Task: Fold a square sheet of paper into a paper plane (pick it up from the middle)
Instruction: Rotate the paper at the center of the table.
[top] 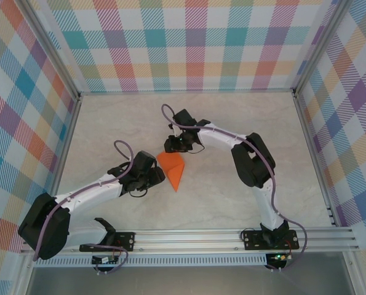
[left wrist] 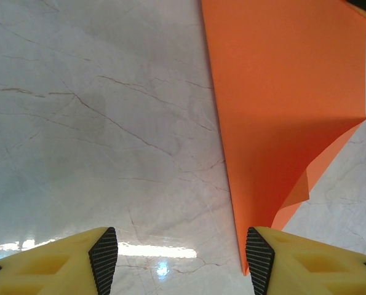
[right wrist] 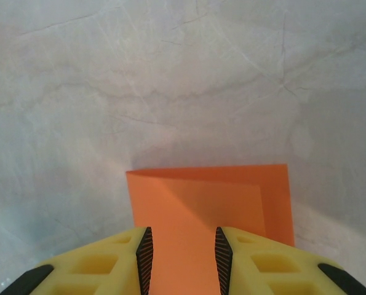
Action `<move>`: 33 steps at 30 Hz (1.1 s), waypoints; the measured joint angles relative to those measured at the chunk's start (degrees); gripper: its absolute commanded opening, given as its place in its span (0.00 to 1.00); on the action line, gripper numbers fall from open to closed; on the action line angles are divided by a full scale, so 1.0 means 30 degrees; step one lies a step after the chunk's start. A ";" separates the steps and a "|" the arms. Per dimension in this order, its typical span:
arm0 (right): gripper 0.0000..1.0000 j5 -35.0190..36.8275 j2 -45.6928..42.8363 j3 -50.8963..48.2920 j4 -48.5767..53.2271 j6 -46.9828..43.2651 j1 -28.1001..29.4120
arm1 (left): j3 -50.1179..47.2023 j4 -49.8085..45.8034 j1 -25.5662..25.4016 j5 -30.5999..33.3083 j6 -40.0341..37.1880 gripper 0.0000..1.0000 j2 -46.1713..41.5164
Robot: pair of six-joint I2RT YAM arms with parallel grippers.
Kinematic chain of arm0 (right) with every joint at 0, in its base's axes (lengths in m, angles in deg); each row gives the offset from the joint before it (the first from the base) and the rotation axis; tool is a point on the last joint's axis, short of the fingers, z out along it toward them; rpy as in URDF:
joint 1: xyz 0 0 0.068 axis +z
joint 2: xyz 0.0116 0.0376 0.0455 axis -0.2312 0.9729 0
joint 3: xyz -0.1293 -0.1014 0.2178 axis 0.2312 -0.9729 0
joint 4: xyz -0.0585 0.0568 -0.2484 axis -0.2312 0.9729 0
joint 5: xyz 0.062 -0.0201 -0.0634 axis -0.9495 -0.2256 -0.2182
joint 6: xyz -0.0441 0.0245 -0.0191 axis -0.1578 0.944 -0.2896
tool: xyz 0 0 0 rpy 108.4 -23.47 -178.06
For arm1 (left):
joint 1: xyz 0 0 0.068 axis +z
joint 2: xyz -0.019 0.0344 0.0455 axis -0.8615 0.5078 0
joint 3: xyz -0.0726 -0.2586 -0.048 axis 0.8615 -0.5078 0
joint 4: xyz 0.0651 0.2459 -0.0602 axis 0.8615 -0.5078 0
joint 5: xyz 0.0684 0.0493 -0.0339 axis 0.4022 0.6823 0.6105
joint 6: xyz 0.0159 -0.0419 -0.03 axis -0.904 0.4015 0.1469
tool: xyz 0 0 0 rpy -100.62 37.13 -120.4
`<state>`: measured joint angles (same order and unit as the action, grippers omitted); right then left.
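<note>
while the paper plane (top: 173, 169) lies flat near the middle of the bench (top: 244, 117), well apart from every edge, its sharp tip points toward the near edge. the left gripper (top: 156, 176) sits just beside the plane's left side, jaws released – nothing between its pads (left wrist: 104, 258), the plane's narrow tip just beside one of them. the right gripper (top: 169, 147) hangs over the plane's wide far end – jaws parted a little, orange paper showing in the gap, not pinched.
</note>
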<state>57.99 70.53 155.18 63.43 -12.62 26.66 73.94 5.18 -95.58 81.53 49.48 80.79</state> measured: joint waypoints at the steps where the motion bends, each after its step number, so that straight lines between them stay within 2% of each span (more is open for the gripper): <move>1: 0.34 0.0066 0.0408 0.0357 0.0262 -0.0044 0.0000 | 0.0000 0.0000 0.0007 0.0000 -0.0007 0.61 0.0000; 5: 0.34 0.0714 0.1450 0.1035 0.1260 -0.0029 0.0000 | 0.0000 0.0000 0.0015 -0.0073 -0.0029 0.62 0.0000; 13: 0.35 0.3016 0.1282 0.1173 0.2076 0.1122 0.0058 | 0.0000 0.0080 0.0015 -0.0925 -0.0612 0.63 0.0000; 23: 0.37 0.6980 -0.2062 -0.3483 0.2769 0.4364 -0.0095 | 0.0000 0.1224 -0.0350 -0.2317 -0.1851 0.60 0.0240; 26: 0.42 0.7111 -0.3402 -0.5005 0.2637 0.4976 -0.0095 | 0.0029 0.2025 -0.0794 -0.2732 -0.2229 0.54 0.0729; 30: 0.58 0.6594 -0.5807 -0.6703 0.1683 0.5377 -0.0248 | 0.0503 0.2594 -0.1370 -0.3024 -0.2827 0.43 0.1785; 33: 0.66 0.5952 -0.7599 -0.7504 0.0699 0.5326 -0.0481 | 0.1122 0.3038 -0.1596 -0.2973 -0.3198 0.38 0.2412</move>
<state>75.85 47.73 132.67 65.53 3.36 25.22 77.31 14.29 -100.36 72.61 39.88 88.02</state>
